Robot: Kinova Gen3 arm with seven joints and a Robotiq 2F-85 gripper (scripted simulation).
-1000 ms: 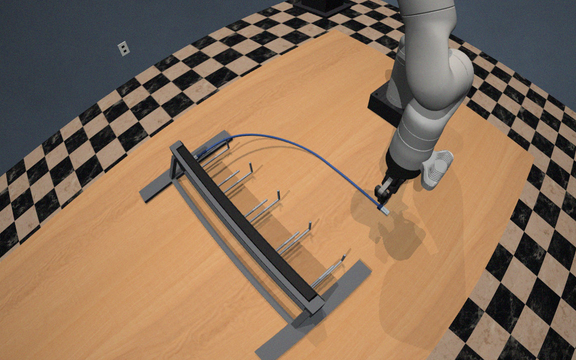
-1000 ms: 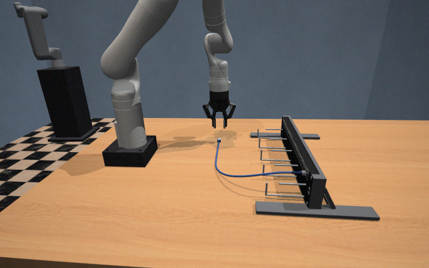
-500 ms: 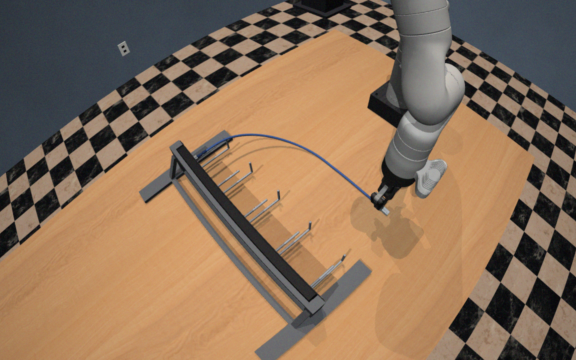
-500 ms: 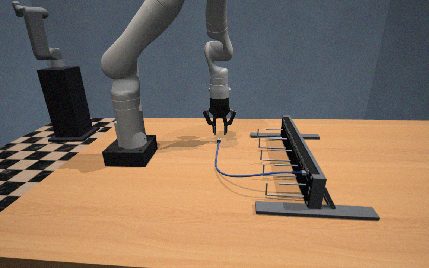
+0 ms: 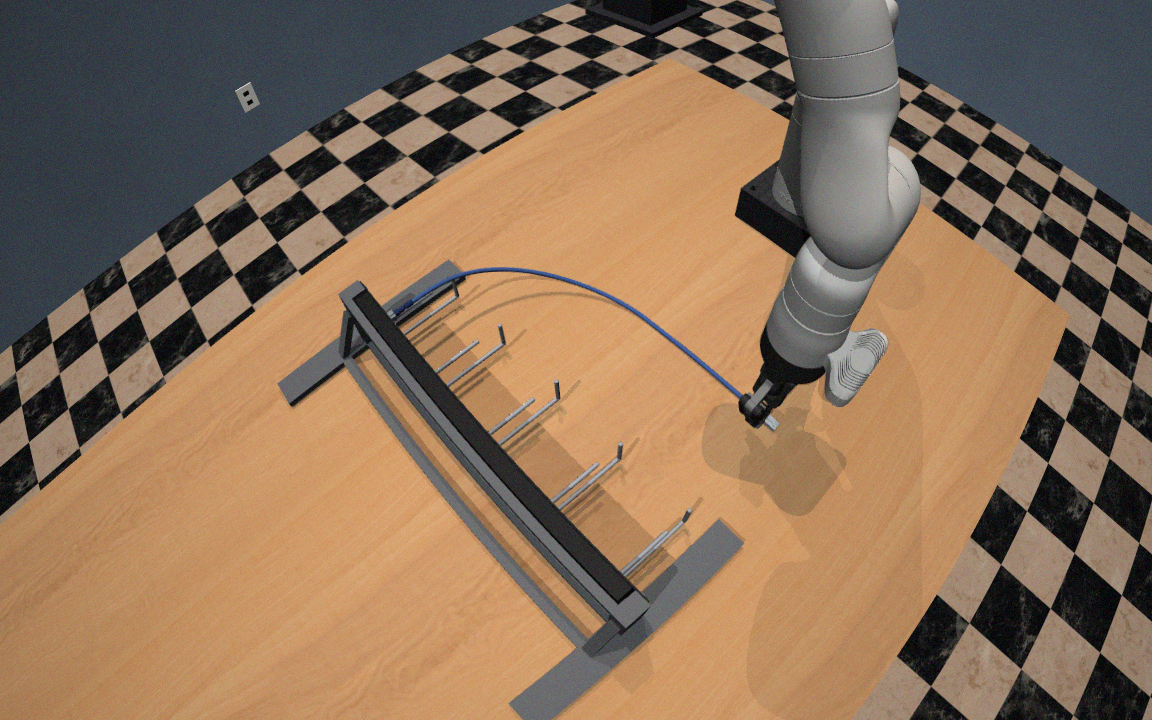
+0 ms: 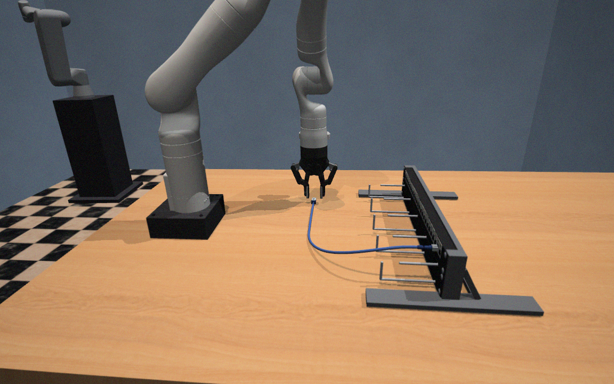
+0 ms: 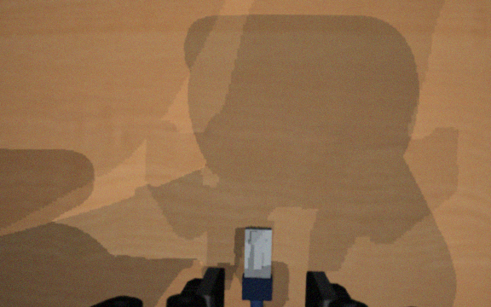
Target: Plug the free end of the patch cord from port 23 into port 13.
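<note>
One arm works the table (image 6: 108,305), its base (image 6: 156,231) bolted near the left edge in the exterior view. Right of that base, the gripper (image 6: 314,193) hangs vertically, low over the free plug (image 6: 314,201) of the blue patch cord (image 6: 328,248). The fingers stand partly open on either side of the plug's blue boot and grip nothing; the wrist view shows daylight on both sides of it. The plug lies flat on the table, pale body pointing away from the cord. Its latch side cannot be told.

From the plug the cord bows across the table to the rack (image 6: 435,224), which stands toward the right edge, where its other end sits seated near the rack's near end. Plate numbers are too small to read.

Judgement: the step in hand is the approach to grasp; nothing is yet picked up. The next move calls for a short final descent, closing squarely on the plug, then lifting and turning it latch up toward the rack's middle ports without dragging the loose rack.
</note>
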